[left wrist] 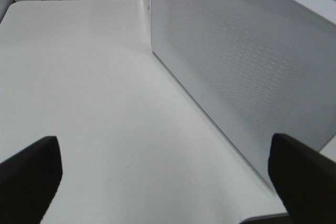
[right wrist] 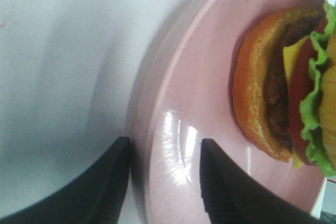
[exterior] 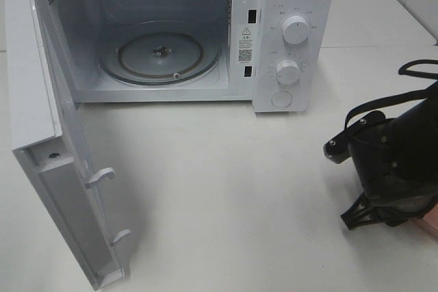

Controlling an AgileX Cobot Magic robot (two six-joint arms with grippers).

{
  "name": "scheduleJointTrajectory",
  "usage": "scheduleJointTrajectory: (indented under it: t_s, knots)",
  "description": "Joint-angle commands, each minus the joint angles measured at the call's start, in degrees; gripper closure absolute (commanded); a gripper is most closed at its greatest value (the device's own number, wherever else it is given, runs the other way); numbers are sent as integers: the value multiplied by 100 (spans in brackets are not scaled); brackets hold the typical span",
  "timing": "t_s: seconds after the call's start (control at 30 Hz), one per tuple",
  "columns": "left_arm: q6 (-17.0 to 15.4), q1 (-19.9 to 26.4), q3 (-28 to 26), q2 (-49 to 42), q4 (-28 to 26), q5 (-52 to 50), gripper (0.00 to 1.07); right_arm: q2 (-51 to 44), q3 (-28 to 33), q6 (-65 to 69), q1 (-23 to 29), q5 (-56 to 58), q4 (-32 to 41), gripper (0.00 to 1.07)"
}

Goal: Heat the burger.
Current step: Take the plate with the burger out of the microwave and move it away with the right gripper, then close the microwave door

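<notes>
Plate (right wrist: 210, 103) rim between parted right fingers (right wrist: 113, 182); burger (right wrist: 283, 82) inboard; left fingers (left wrist: 31, 171) spread wide; microwave (exterior: 171, 32) door open.

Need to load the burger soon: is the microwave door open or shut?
Open. The microwave door is swung wide to the left, exposing the glass turntable inside, with nothing on it.

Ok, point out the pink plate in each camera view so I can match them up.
Exterior high: only a sliver of the pink plate shows at the right edge, low, beside the right arm.
Left wrist: not in it; only the microwave door and table show.
Right wrist: it fills much of the picture, with the burger on it and its rim between the fingers of the right gripper.
Shared landmark: the white table, seen in all three.
</notes>
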Motion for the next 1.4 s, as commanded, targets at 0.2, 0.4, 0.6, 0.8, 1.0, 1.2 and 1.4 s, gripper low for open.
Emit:
scheduleJointTrajectory:
  t_s: [0.2, 0.4, 0.6, 0.8, 1.0, 1.2, 1.4]
  knots:
    - [-34, 0, 17, -97, 11, -34, 6, -1215, -6, -911, -6, 132, 928, 57]
    - [-34, 0, 17, -97, 11, -34, 6, -2326, -6, -2498, -6, -281, 2320, 50]
    - [-34, 0, 17, -97, 11, -34, 6, -3100, -6, -3902, -6, -435, 3541, 34]
    - [-34, 0, 17, -97, 11, -34, 6, -4148, -6, -5621, -6, -241, 4996, 26]
    - [-34, 0, 17, -97, 11, -34, 6, -5277, -6, -6251, -6, 458, 5489, 28]
    - [-34, 0, 17, -97, 11, -34, 6, -6062, -6, -6303, -6, 1077, 5466, 30]
    - [-34, 0, 17, -97, 11, -34, 6, -6956, -6, -6303, -6, 1644, 5512, 31]
